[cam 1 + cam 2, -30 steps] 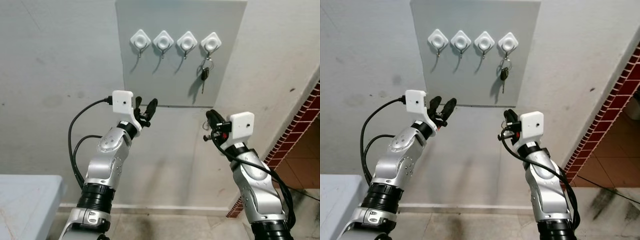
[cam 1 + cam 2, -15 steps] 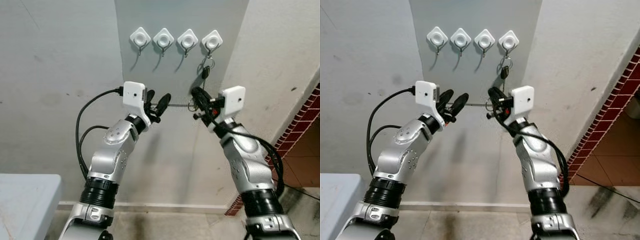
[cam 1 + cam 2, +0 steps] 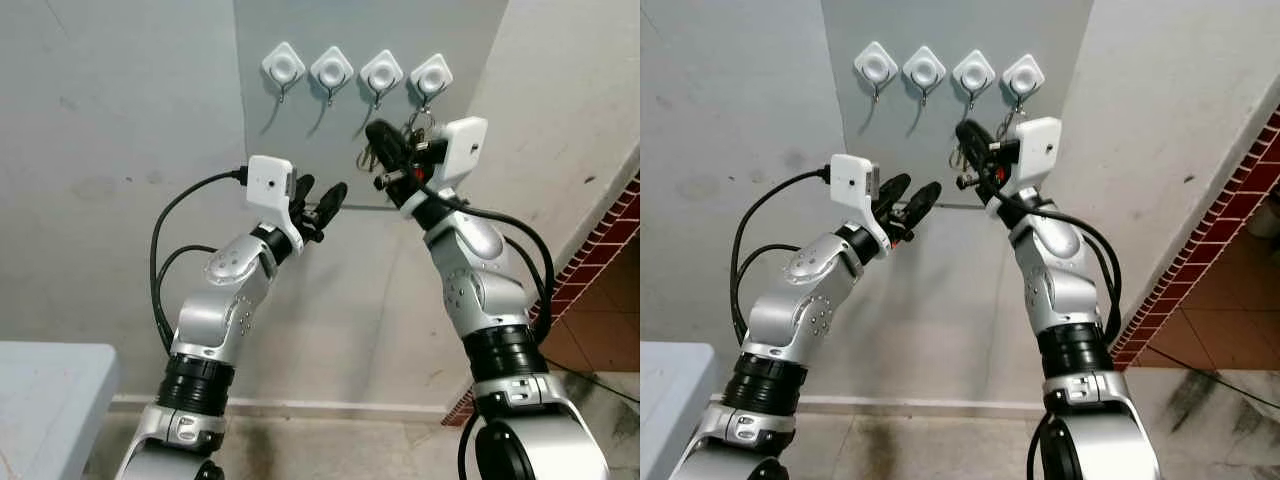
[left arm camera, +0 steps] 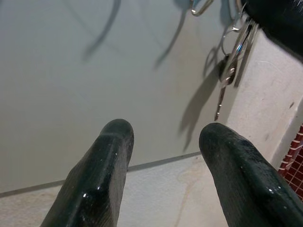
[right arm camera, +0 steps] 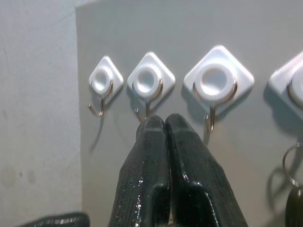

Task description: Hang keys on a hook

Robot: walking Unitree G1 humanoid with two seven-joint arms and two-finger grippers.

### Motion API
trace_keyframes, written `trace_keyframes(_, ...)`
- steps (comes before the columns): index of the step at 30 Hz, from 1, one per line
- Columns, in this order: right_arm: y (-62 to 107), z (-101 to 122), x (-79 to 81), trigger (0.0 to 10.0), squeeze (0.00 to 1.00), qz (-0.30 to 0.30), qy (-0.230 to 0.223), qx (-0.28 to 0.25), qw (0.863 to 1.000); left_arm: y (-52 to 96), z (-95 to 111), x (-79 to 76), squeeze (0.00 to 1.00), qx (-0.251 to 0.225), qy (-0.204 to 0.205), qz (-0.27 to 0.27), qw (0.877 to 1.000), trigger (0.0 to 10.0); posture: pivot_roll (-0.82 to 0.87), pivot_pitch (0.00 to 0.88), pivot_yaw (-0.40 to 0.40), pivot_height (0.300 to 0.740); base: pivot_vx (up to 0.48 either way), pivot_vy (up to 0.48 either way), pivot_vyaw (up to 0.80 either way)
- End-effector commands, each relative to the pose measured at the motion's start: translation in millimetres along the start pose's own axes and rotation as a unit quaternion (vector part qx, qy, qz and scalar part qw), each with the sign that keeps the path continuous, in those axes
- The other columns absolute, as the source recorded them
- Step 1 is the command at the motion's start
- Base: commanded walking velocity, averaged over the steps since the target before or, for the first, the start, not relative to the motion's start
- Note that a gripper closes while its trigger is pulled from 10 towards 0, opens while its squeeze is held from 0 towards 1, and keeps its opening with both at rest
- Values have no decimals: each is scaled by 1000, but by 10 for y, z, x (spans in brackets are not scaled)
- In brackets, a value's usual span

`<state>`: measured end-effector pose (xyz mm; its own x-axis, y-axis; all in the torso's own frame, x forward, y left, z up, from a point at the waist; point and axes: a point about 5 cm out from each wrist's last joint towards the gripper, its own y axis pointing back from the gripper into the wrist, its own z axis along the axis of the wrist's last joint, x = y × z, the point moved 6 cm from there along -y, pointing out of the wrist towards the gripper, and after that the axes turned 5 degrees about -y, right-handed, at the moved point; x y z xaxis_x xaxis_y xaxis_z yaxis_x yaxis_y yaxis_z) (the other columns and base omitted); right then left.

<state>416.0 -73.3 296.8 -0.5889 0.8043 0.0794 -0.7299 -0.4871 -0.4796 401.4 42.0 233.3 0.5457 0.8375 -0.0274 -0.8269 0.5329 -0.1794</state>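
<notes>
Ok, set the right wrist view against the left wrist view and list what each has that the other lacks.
Right wrist: the right gripper, fingers pressed shut, pointing up at a row of white hooks just above its tips.
Left wrist: the left gripper, fingers apart, the panel's lower edge beyond them, and red brick at one side.
Both: the grey panel and the hanging keys; the right wrist view catches their ring and part of a dark key head at its edge.

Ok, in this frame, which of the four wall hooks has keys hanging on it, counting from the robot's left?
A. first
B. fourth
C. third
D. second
B: the keys hang under the fourth hook, at the robot's right end of the row, just behind the raised right pincer; the other three hooks are bare.
</notes>
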Motion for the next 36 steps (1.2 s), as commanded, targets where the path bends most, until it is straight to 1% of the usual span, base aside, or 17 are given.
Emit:
trace_keyframes(1,-55,78,-29,10000,0,-5,-1,-15,1000,-18,116,-5,0,-12,-7,-3,1000,10000,13,42,-34,740,0,0,0)
trace_keyframes(6,-108,154,-92,10000,0,-15,2,-31,999,-7,126,37,0,-10,-9,2,1000,10000,17,43,-34,740,0,0,0)
trace_keyframes(10,-126,174,-120,10000,0,-20,5,-37,999,4,125,38,0,-10,-9,3,1000,10000,18,44,-34,740,0,0,0)
trace_keyframes(17,-167,201,-157,10000,0,-25,6,-42,999,20,140,15,0,-11,-3,0,1000,10000,19,46,-32,740,0,0,0)
trace_keyframes(24,-254,273,-196,10000,0,-21,8,-49,999,32,144,-11,0,-10,1,-3,1000,10000,28,56,-30,740,0,0,0)
trace_keyframes(31,-330,369,-175,10000,0,-10,8,-65,998,54,144,-10,0,-8,5,-1,1000,10000,37,66,-30,740,0,0,0)
trace_keyframes(36,-368,393,-141,10000,0,4,5,-69,998,67,153,-5,0,-8,9,1,1000,10000,41,71,-29,740,0,0,0)
